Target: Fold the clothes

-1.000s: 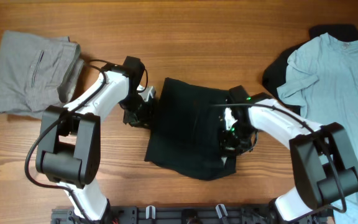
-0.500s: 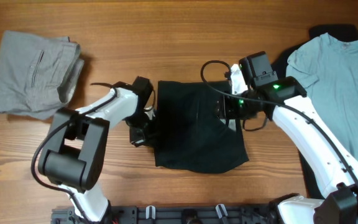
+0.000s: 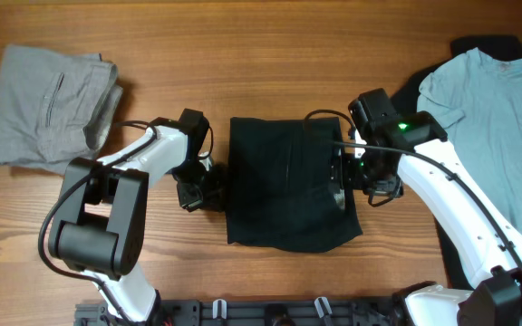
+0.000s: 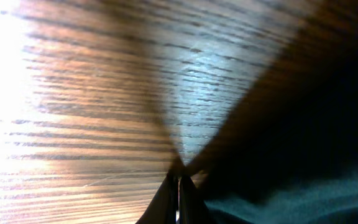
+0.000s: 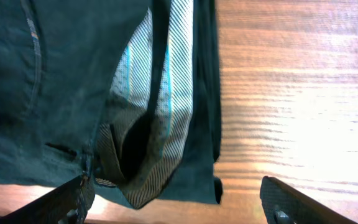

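A dark green pair of trousers (image 3: 284, 186) lies folded into a rectangle in the middle of the table. In the right wrist view its striped pocket lining (image 5: 148, 106) shows at the folded edge. My right gripper (image 3: 344, 177) hangs over the garment's right edge, open, with nothing between its fingers (image 5: 291, 202). My left gripper (image 3: 208, 186) sits low on the wood at the garment's left edge. Its fingertips (image 4: 178, 186) are pressed together, with dark cloth (image 4: 291, 155) just to their right and nothing visibly held.
Folded grey trousers (image 3: 48, 104) lie at the far left. A light blue T-shirt (image 3: 497, 118) lies spread at the right over a black garment (image 3: 406, 100). Bare wooden table (image 3: 270, 54) runs along the back.
The right gripper opened and let the dark trousers drop, now folded flat. It shifted slightly toward the far side. The left gripper closed and drew a little toward the near side.
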Robot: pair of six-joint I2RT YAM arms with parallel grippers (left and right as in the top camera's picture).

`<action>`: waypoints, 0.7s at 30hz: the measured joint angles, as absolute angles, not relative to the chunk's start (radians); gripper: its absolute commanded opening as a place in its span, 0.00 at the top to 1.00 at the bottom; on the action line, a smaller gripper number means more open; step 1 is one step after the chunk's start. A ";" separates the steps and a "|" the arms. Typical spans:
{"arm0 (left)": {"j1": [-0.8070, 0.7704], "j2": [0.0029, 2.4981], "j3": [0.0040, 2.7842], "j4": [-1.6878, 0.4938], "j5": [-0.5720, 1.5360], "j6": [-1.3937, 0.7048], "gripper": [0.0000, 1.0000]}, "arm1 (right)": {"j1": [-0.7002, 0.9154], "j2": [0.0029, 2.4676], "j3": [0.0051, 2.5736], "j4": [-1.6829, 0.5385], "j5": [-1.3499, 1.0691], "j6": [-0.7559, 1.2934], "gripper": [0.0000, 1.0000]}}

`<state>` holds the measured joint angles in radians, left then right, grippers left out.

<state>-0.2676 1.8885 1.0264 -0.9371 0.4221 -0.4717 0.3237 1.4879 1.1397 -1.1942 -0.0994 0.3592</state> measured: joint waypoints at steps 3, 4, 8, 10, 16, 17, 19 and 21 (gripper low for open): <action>-0.266 1.892 1.036 -0.927 0.487 -0.390 0.96 | 0.324 1.488 1.140 -1.273 -0.091 0.368 0.00; -0.266 1.895 1.049 -0.938 0.524 -0.364 0.96 | 0.324 1.488 1.140 -1.296 -0.091 0.376 0.00; -0.282 1.896 1.098 -0.938 0.679 -0.281 0.96 | 0.324 1.488 1.140 -1.303 -0.097 0.400 0.00; -0.331 1.896 1.097 -0.942 0.674 -0.271 0.96 | 0.324 1.488 1.140 -1.282 -0.120 0.400 0.00; -0.425 1.895 1.031 -0.935 0.573 -0.329 0.96 | 0.324 1.488 1.140 -1.270 -0.138 0.408 0.01; -0.410 1.895 1.031 -0.934 0.564 -0.332 0.96 | 0.324 1.488 1.140 -1.269 -0.139 0.422 0.00; -0.332 1.895 1.034 -0.962 0.550 -0.334 0.96 | 0.324 1.488 1.140 -1.235 -0.166 0.451 0.00; -0.258 1.895 1.048 -1.019 0.546 -0.307 0.96 | 0.324 1.488 1.140 -1.196 -0.198 0.472 0.00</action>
